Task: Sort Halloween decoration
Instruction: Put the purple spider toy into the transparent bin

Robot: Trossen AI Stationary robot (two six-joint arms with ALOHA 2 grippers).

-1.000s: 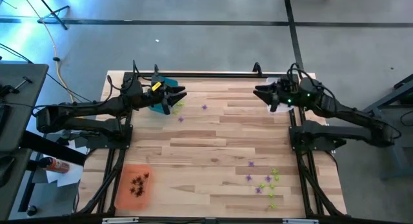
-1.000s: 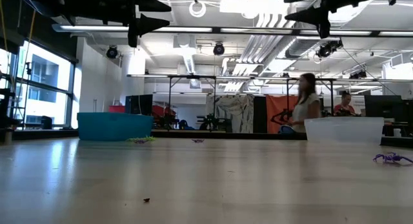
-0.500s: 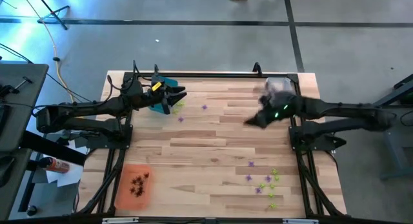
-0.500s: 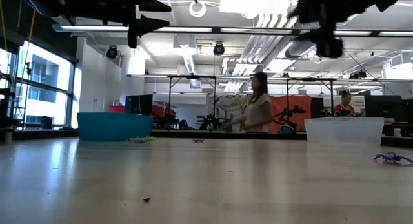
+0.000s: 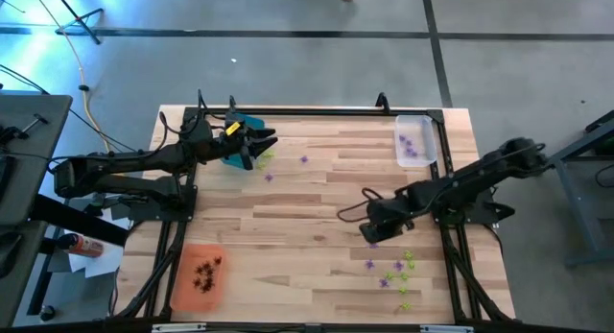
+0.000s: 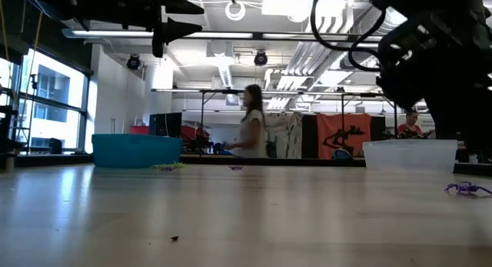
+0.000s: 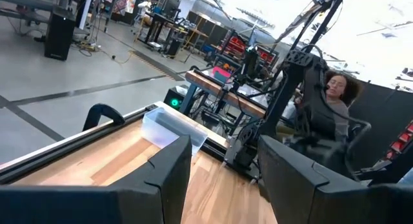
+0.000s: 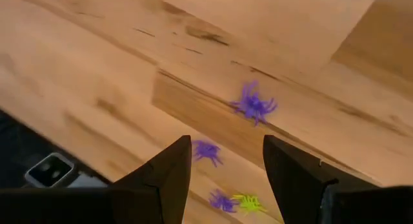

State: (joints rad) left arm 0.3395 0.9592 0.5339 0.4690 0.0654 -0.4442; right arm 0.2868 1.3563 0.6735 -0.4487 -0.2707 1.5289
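Since a second ago the right arm has swung from the clear tray at the far right corner to the near right of the pale wooden surface [image 5: 317, 208], while the left arm has stayed put. From above, the right gripper [image 5: 368, 229] hovers over scattered purple and lime green spiky plastic trinkets [image 5: 395, 269]; the left gripper [image 5: 257, 149] waits, open and empty, by the teal rectangular tray [image 5: 246, 124], with a few trinkets beside it. The clear rectangular tray [image 5: 414, 141] holds purple ones, the orange rectangular tray [image 5: 199, 273] dark ones. At table height, a few purple and lime green trinkets lie on the surface. The left wrist view shows open fingers. The right wrist view shows open, empty fingers above a purple trinket [image 8: 253, 105]. Sorting looks partly done; about a dozen pieces remain loose.
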